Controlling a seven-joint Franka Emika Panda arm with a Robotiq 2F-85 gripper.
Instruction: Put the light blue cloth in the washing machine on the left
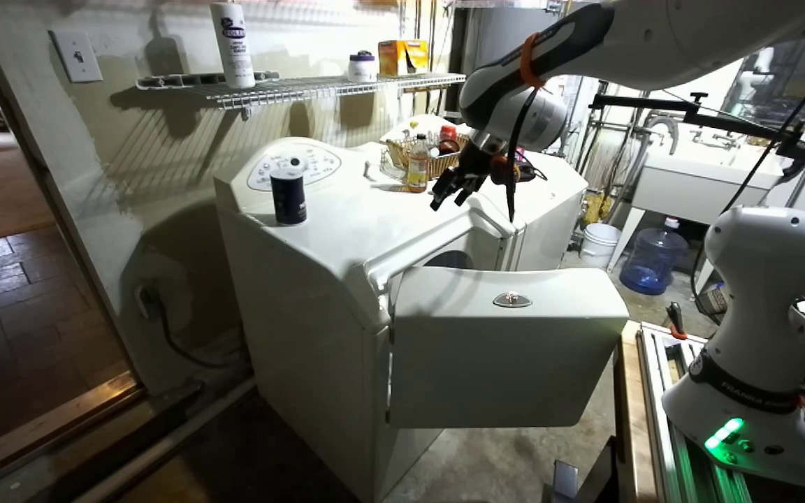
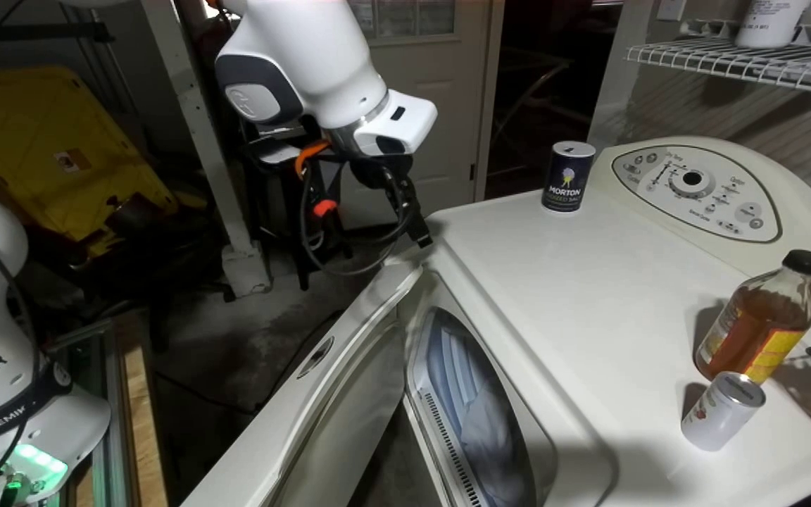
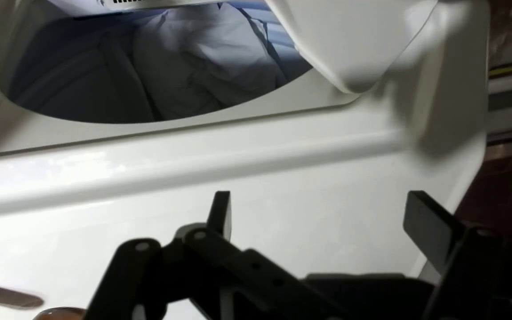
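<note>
Pale blue cloth point(image 3: 202, 64) lies inside the washing machine point(image 1: 305, 307), so the placing looks done.
The gripper point(image 3: 318, 211) is spread wide and empty above the machine's top; presumably only pulling clear is left, though I cannot prove this is the very cloth meant. The open door point(image 1: 493, 370) juts out in front and could catch the arm point(image 1: 654, 42). On top stand a salt canister point(image 2: 566, 179), a bottle point(image 2: 761, 327) and a can point(image 2: 721, 417), easily knocked by a low sweep.
</note>
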